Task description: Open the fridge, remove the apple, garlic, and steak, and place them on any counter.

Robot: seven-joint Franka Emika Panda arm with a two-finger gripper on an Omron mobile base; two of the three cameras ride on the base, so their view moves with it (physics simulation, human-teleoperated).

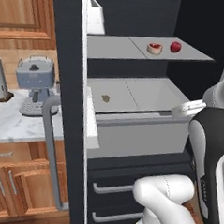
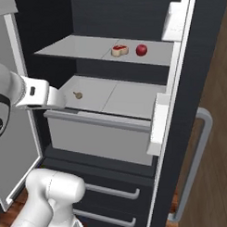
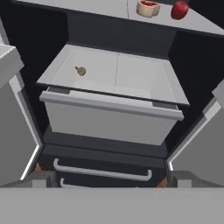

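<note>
The fridge [image 1: 67, 106] is black outside and dark within, its shelves and pulled-out bin pale grey, its door bins white, and its bar handles [image 1: 50, 152] mid-grey. On the upper shelf the apple [image 2: 141, 50] is glossy red, and at its nine o'clock the steak [image 2: 120, 50] is red with a cream rim. The garlic [image 3: 81, 71] is tan-brown against the grey bin top. The table [image 1: 12, 119] is white marble with grey veins over warm brown wooden cabinets [image 1: 20, 183]. On it stands a blue-grey appliance [image 1: 35, 76].

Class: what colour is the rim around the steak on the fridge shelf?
Pale cream, around a red centre; the steak shows best in the hand view.
</note>
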